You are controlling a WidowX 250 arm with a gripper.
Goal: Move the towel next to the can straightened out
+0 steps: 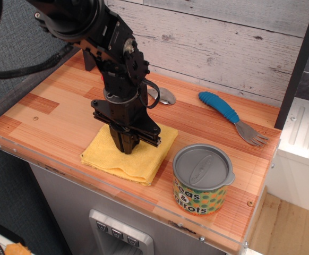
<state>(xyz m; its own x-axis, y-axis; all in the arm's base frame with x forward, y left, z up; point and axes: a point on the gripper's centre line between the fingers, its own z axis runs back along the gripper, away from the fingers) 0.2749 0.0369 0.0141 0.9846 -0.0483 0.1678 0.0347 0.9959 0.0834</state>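
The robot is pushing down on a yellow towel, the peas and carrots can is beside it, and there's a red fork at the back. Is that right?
Not quite. The fork has a blue handle, not red, as observation.image shows. The rest holds: the gripper presses on the yellow towel, and the can stands beside it.

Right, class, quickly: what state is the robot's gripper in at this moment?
Gripper: fingers together, pointing down onto the yellow towel; whether they pinch the cloth cannot be told.
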